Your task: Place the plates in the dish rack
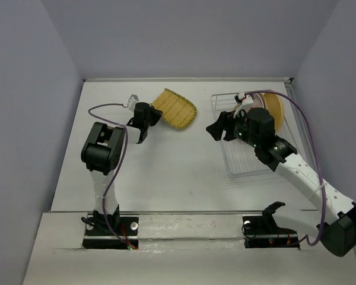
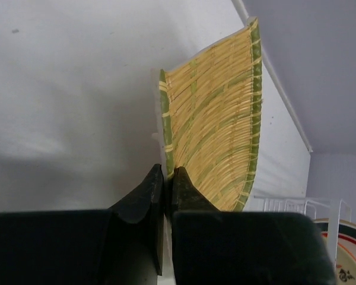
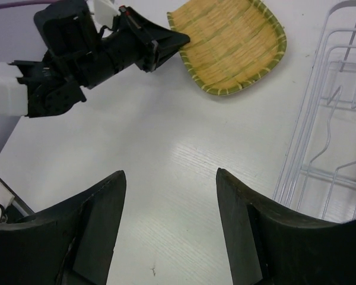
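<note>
Top external view: ribbed yellow-green plate lies on the table toward the far side, left of centre, well apart from the dish rack on the right. left gripper is at the plate's near-left rim. Left wrist view confirms it: jaws clenched on the green-edged rim, the fingertips pressed together with the thin woven edge pinched between them and the plate fanning away from the grip. right gripper hangs over the table just beside the rack's left edge. Right wrist view shows its jaws released, fingers wide apart with only bare table between them, nothing held, and rack wires at the right. A tan plate stands upright in the rack's far end. Left wrist view also catches a white plate with teal-red rim past the rack wires. How many more plates are in the rack, can't tell; the right arm hides them.
</note>
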